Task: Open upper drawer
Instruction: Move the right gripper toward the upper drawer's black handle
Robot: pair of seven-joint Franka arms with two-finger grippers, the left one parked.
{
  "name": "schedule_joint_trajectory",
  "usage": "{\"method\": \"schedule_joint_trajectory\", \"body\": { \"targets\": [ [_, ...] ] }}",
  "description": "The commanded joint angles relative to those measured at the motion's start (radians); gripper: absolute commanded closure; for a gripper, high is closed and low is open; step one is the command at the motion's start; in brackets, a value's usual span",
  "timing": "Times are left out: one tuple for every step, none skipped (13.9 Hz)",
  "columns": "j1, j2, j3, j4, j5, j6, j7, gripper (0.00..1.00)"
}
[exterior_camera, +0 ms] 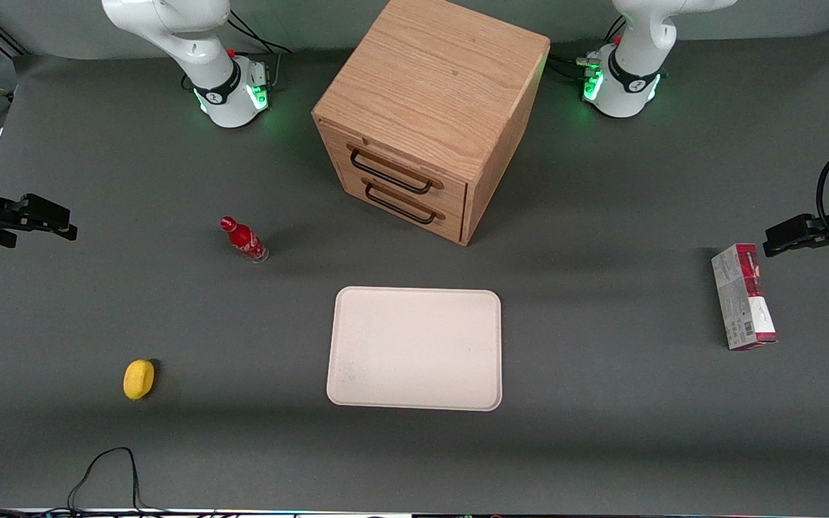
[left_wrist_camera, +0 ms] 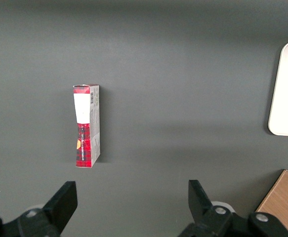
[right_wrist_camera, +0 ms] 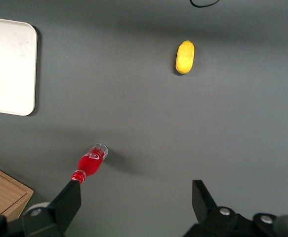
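Spread wide and holding nothing, the gripper (right_wrist_camera: 136, 202) hangs above bare table at the working arm's end, well apart from the wooden cabinet (exterior_camera: 432, 93). Its upper drawer (exterior_camera: 404, 171) sits shut, flush in the cabinet face, black wire handle (exterior_camera: 391, 173) untouched, directly above the matching lower drawer (exterior_camera: 407, 205). From the cabinet, a red bottle (exterior_camera: 244, 239) stands at about eight o'clock and a cream tray (exterior_camera: 415, 348) lies at six. Nearer the front camera than the bottle lies a yellow lemon (exterior_camera: 139, 378).

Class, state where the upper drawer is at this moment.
The upper drawer sits shut at the top of the wooden cabinet's front, directly above the lower drawer. The claw, open, hovers toward the working arm's end of the table.
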Motion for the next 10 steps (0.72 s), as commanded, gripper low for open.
{"method": "schedule_joint_trajectory", "body": {
  "targets": [
    [-0.005, 0.004, 0.008, 0.015, -0.021, -0.016, 0.024, 0.0],
    [-0.003, 0.004, 0.009, 0.015, -0.021, -0.016, 0.024, 0.0],
    [-0.002, 0.005, 0.009, 0.015, -0.021, -0.016, 0.024, 0.0],
    [0.0, 0.005, 0.011, 0.016, -0.02, -0.016, 0.024, 0.0],
    [0.012, 0.005, 0.014, 0.019, -0.012, -0.016, 0.023, 0.0],
    [0.051, 0.007, 0.014, 0.018, -0.009, -0.016, 0.024, 0.0],
    [0.102, 0.007, 0.015, 0.019, -0.009, -0.016, 0.024, 0.0],
    [0.149, 0.01, 0.014, 0.021, -0.009, -0.016, 0.024, 0.0],
    [0.196, 0.026, 0.015, 0.029, -0.004, -0.016, 0.015, 0.0],
    [0.251, 0.043, 0.014, 0.041, -0.001, -0.022, 0.014, 0.0]
  ]
}}
